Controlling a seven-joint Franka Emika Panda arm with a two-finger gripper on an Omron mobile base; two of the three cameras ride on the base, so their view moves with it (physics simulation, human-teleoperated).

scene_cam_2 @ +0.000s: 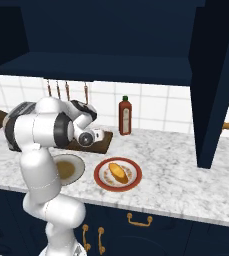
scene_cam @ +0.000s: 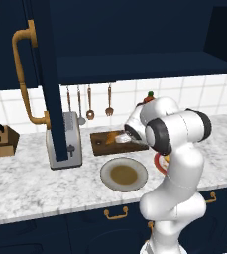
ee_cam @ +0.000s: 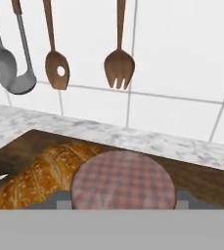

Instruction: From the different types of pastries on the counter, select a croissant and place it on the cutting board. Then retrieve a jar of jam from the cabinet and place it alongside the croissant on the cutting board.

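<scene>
Now jaws tight around jar of jam (ee_cam: 123,179) beside croissant (ee_cam: 45,173).

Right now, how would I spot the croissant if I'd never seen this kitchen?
Find the dark wooden cutting board on the counter below the hanging utensils. The croissant lies on it: a golden-brown flaky pastry, beside the jar with a checked lid.

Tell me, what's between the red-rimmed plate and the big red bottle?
Just bare marbled counter between the plate and the bottle, in the right base view.
</scene>
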